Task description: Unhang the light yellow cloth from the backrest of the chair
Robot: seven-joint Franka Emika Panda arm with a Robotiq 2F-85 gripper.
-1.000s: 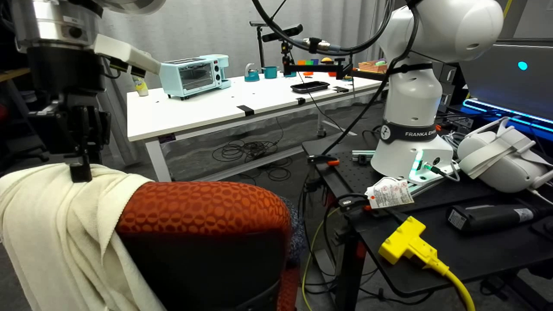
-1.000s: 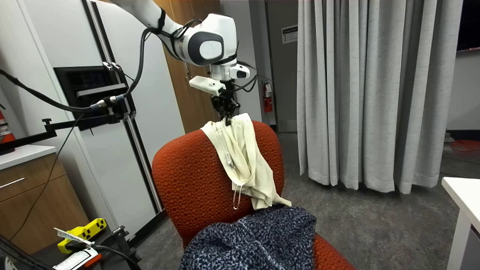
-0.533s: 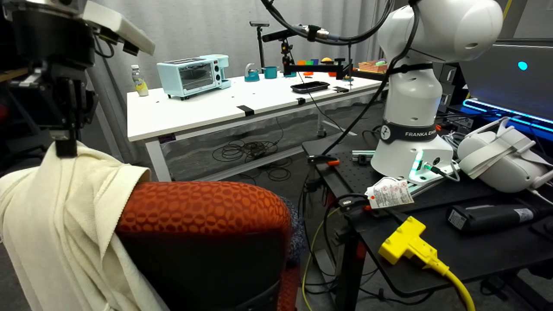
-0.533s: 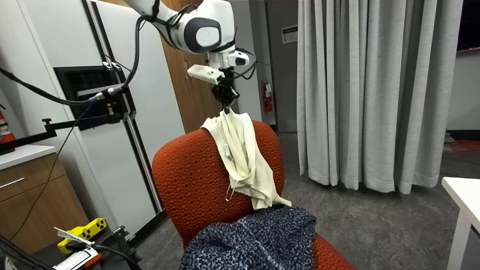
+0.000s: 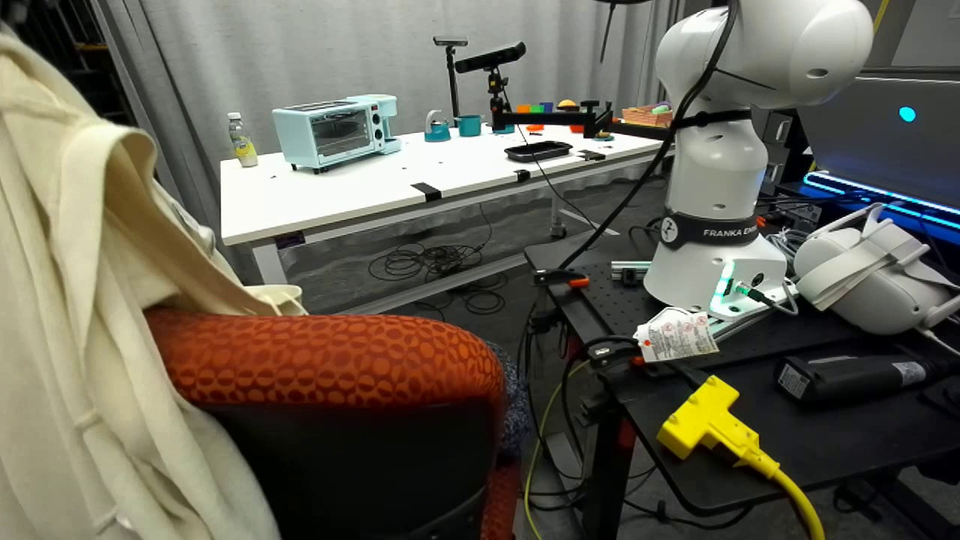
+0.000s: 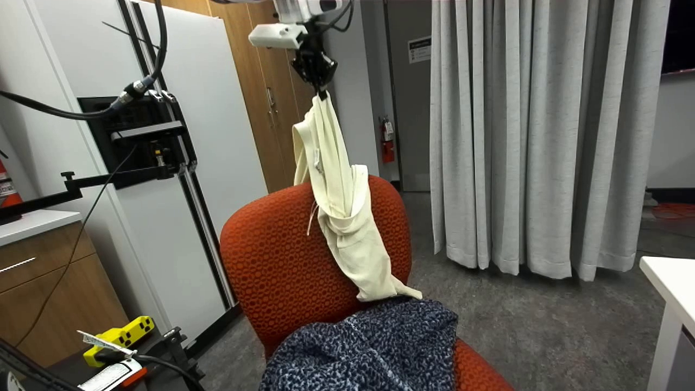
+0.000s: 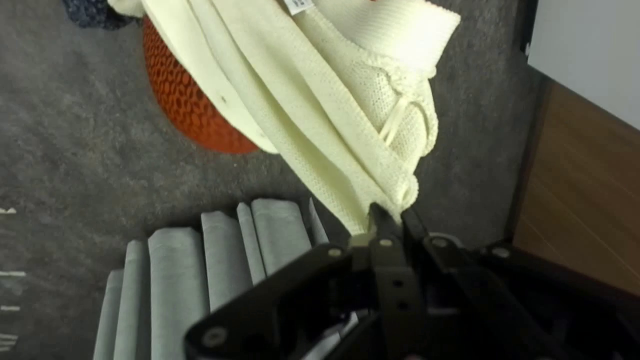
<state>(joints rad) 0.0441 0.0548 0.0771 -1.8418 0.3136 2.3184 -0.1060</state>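
The hand (image 7: pixel 394 215) grips a gathered fold at the top of the light yellow cloth (image 6: pixel 339 198), above the backrest of the chair (image 6: pixel 271 239). The cloth slants up from the backrest's top edge to that grip; one length lies down the front, its tip beside the speckled blue fabric (image 6: pixel 369 347) on the seat (image 6: pixel 476 369), and another hangs down the back. The lift looks to be the step under way, part done: the cloth is not yet off. The next move calls, I judge, for more height with a firm grip until the front tail clears the top edge.
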